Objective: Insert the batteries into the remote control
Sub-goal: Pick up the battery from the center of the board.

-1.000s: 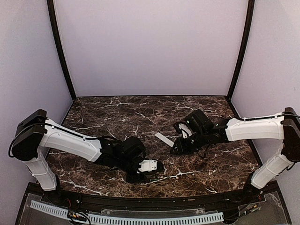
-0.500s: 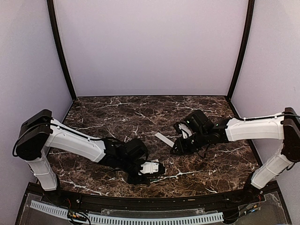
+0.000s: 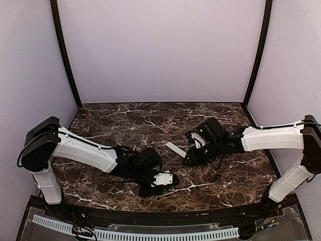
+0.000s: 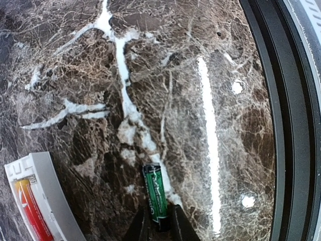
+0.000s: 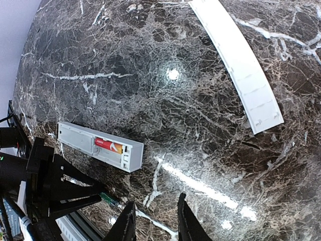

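The white remote control [image 5: 100, 145] lies on the marble with its slot facing up and the red battery [image 5: 108, 146] seated in it. It also shows at the lower left of the left wrist view [image 4: 42, 201]. My left gripper [image 4: 159, 221] is shut on the dark green battery [image 4: 154, 193], holding it low over the marble beside the remote. The battery's tip shows in the right wrist view [image 5: 109, 200]. My right gripper [image 5: 153, 221] is open and empty, right of the left one, in the top view [image 3: 190, 158].
The thin flat white cover plate [image 5: 235, 60] lies on the marble beyond the remote, also seen in the top view [image 3: 175, 148]. The table's black front rim [image 4: 291, 120] runs close to my left gripper.
My left arm has shifted slightly right with the green battery. The right arm has not moved.
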You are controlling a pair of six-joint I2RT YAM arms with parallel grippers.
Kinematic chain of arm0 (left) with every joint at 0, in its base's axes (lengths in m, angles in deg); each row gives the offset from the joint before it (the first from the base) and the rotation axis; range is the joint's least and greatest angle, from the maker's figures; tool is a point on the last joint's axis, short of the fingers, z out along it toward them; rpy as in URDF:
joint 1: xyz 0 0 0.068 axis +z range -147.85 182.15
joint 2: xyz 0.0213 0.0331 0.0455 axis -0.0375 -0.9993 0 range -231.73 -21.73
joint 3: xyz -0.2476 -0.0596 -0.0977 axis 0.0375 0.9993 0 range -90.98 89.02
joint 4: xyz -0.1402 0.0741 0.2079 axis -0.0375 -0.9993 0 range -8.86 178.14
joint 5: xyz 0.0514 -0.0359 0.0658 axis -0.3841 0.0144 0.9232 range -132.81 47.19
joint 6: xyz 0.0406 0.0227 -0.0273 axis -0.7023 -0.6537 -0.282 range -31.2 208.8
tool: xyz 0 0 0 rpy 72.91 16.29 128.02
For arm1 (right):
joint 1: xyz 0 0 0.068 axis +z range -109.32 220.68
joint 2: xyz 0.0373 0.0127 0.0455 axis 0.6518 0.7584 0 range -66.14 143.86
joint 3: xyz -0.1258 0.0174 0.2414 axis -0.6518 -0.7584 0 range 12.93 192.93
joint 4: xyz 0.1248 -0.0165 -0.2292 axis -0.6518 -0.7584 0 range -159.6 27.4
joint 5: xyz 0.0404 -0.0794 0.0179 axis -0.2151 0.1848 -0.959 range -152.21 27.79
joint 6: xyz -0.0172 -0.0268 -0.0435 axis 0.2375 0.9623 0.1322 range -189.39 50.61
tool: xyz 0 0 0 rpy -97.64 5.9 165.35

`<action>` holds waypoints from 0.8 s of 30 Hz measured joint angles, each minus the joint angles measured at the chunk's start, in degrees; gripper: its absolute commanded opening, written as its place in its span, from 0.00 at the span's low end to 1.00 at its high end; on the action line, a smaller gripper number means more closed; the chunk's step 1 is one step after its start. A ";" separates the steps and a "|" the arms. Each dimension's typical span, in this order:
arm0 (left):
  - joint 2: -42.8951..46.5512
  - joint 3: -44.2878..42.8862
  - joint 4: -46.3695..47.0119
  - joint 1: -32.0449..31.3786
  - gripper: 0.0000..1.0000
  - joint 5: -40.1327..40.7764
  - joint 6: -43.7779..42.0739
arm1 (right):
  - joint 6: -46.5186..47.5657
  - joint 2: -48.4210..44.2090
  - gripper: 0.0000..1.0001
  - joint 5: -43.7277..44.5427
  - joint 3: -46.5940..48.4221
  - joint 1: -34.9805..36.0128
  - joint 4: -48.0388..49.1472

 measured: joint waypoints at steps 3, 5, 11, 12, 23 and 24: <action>-0.24 -0.55 -0.59 0.02 0.00 0.15 0.11 | -0.02 0.00 0.26 0.00 -0.07 0.00 0.09; -0.15 -1.33 -0.33 0.02 0.00 0.17 0.15 | -0.04 0.00 0.27 0.02 -0.13 0.00 0.11; -0.09 -1.62 -1.16 0.00 0.00 2.27 1.73 | -0.07 0.00 0.27 0.00 -0.22 0.00 0.11; 0.00 -1.68 -1.36 0.00 0.00 2.62 1.97 | -0.07 0.00 0.27 0.00 -0.22 0.00 0.09; 8.46 -3.32 -11.63 0.13 0.00 10.38 1.42 | -0.02 0.52 0.27 -1.05 -0.20 0.00 0.24; 8.68 -3.56 -12.20 0.15 0.00 10.97 1.18 | -0.02 0.74 0.27 -1.20 -0.20 0.00 0.24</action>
